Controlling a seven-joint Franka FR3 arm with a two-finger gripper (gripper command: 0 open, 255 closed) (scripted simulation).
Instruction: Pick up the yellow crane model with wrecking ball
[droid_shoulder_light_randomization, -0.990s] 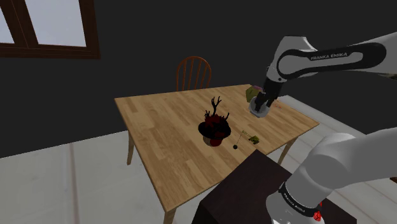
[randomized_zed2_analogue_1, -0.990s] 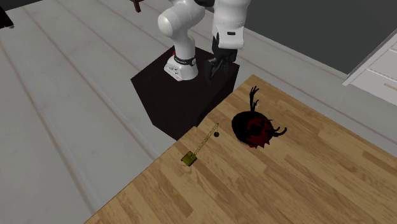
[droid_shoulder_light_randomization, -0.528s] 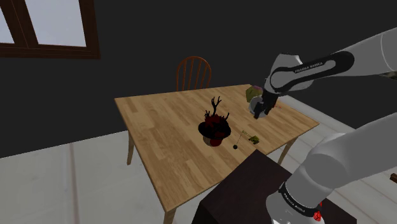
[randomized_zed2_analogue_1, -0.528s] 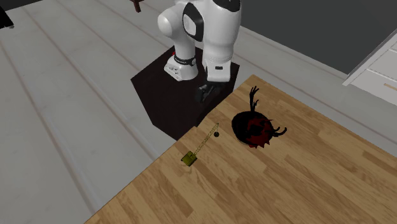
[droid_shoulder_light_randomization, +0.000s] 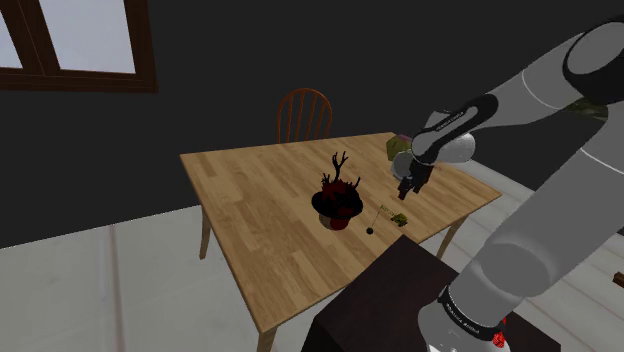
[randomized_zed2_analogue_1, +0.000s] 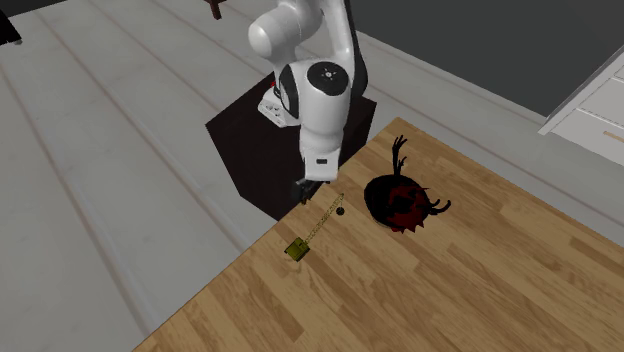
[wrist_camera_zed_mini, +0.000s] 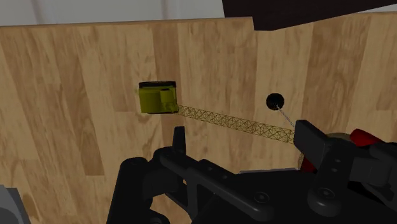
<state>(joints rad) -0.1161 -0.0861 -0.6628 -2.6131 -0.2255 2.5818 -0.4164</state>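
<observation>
The yellow crane model lies flat on the wooden table (droid_shoulder_light_randomization: 250, 210) near the edge by the stand. Its boxy cab (wrist_camera_zed_mini: 158, 97) joins a lattice boom (wrist_camera_zed_mini: 235, 121), and a small black wrecking ball (wrist_camera_zed_mini: 274, 100) hangs on a thin line. The crane (droid_shoulder_light_randomization: 397, 217) also shows in the shoulder view, and the crane (randomized_zed2_analogue_1: 297, 250) lies close to the table edge in the second exterior view. My gripper (wrist_camera_zed_mini: 245, 143) is open and hovers just above the boom, holding nothing. The gripper (droid_shoulder_light_randomization: 405, 190) is a little above the crane; the gripper (randomized_zed2_analogue_1: 305, 190) is over the middle of the boom.
A black and red ornament with antlers (droid_shoulder_light_randomization: 338, 200) stands mid-table, close to the ball; the ornament (randomized_zed2_analogue_1: 400, 200) is right of the crane. A greenish object (droid_shoulder_light_randomization: 397, 146) sits at the far table edge. A wooden chair (droid_shoulder_light_randomization: 303, 112) stands behind. The dark stand (randomized_zed2_analogue_1: 260, 140) adjoins the table.
The arm has swung down and the gripper has dropped from above the stand's side toward the crane's boom. The crane and ornament have not moved.
</observation>
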